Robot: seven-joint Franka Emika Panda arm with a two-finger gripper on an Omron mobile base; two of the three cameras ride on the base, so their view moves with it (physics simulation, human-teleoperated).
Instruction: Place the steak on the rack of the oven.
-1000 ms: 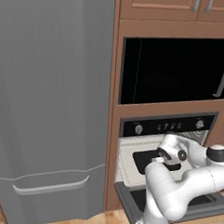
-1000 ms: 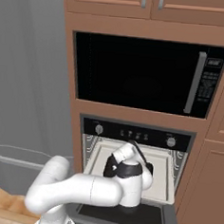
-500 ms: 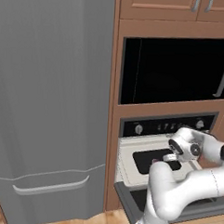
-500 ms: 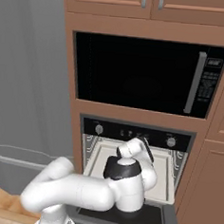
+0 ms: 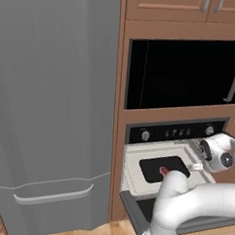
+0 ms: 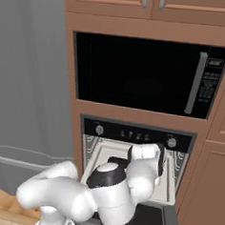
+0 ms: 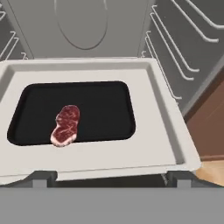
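Note:
The steak (image 7: 65, 124) lies flat on the black centre panel of the cream rack (image 7: 153, 144), left of the panel's middle, with nothing touching it. In the left base view a sliver of the steak (image 5: 164, 170) peeks out behind my arm on the rack (image 5: 133, 175). My gripper (image 7: 111, 179) is open and empty, its fingertips (image 7: 43, 177) spread wide, hovering above the rack's front rim. The gripper (image 5: 205, 165) sits at the right side of the oven (image 5: 172, 133). In the right base view the gripper (image 6: 161, 161) hangs over the rack (image 6: 99, 154).
The oven door (image 6: 149, 217) hangs open below the rack. Wire side rails (image 7: 175, 43) line the cavity's wall. A black-glass microwave (image 5: 185, 74) is above the oven, and a grey fridge (image 5: 51, 111) stands to the left. Wooden cabinets frame both.
The hand has drawn back to the right and slightly up from over the rack's centre. The steak is left lying on the black panel.

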